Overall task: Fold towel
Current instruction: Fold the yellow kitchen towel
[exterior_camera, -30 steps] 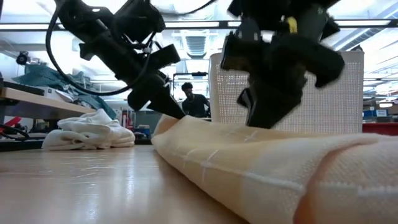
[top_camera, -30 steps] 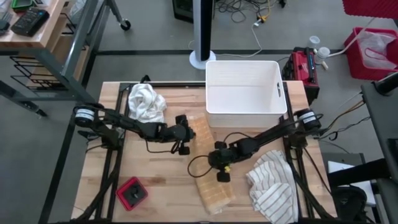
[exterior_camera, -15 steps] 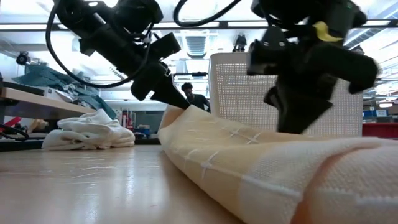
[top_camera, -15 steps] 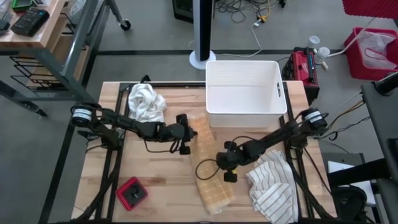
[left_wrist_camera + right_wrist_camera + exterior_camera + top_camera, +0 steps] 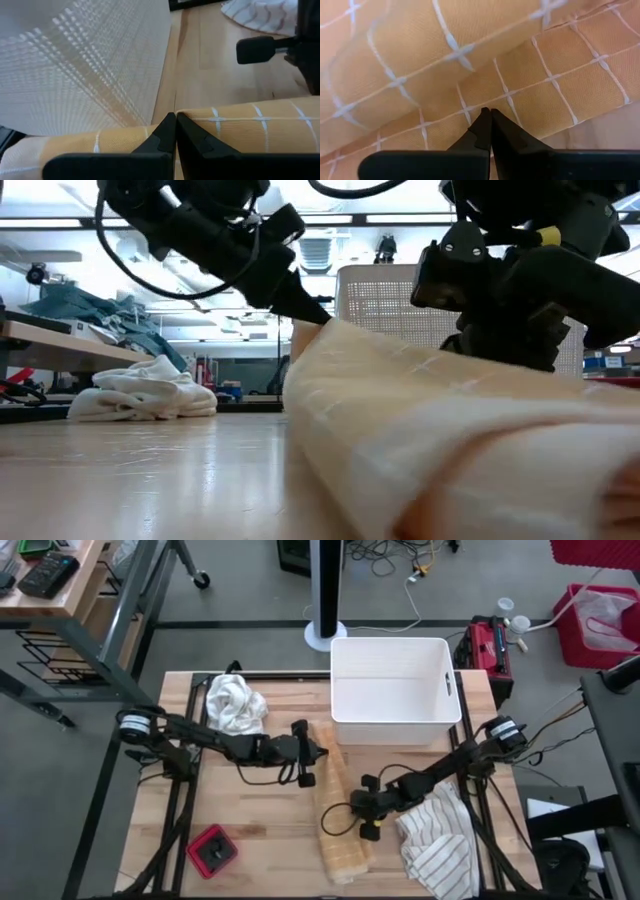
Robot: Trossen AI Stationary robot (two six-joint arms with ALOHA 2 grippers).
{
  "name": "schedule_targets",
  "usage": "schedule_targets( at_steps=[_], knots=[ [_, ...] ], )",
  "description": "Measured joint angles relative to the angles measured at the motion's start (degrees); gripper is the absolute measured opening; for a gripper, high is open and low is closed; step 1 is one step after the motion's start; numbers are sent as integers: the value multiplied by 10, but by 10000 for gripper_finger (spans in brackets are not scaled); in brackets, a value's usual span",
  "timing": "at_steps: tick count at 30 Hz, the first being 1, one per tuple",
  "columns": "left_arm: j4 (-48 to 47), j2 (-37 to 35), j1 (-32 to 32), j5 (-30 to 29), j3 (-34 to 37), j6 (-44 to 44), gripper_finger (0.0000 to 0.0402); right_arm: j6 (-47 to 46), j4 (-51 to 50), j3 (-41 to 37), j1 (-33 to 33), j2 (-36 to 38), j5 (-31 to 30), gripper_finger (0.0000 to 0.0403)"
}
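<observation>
Two grippers pinch orange towel mid-bench, just in front of white bin. Left gripper clamps far end, fingertips pressed together on cloth. Right gripper clamps right edge mid-length. Towel lies lengthwise, far end lifted off bench.

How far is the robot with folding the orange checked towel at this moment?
Done: the orange towel already lies as a long narrow strip on the table, so one fold along its length seems made. In hand: the left hand is shut on its far end near the white bin, and the right hand is shut on its middle edge. Left: probably folding the strip across and flattening it. The striped towel and white cloth lie unfolded.
</observation>
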State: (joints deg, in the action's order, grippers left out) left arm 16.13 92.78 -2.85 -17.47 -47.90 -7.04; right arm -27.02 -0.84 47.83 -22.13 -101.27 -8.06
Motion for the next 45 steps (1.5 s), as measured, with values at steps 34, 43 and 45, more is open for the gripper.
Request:
schedule_targets(
  at_steps=[34,43,45],
  knots=[
    [-65,142,16,0,-109,99,0,10,78,56,-26,-58,-27,0],
    [-57,155,16,17,-104,110,0,31,66,62,-29,-50,-80,0],
    [-58,166,16,23,-104,119,0,37,65,62,-29,-43,-81,0]
  ],
)
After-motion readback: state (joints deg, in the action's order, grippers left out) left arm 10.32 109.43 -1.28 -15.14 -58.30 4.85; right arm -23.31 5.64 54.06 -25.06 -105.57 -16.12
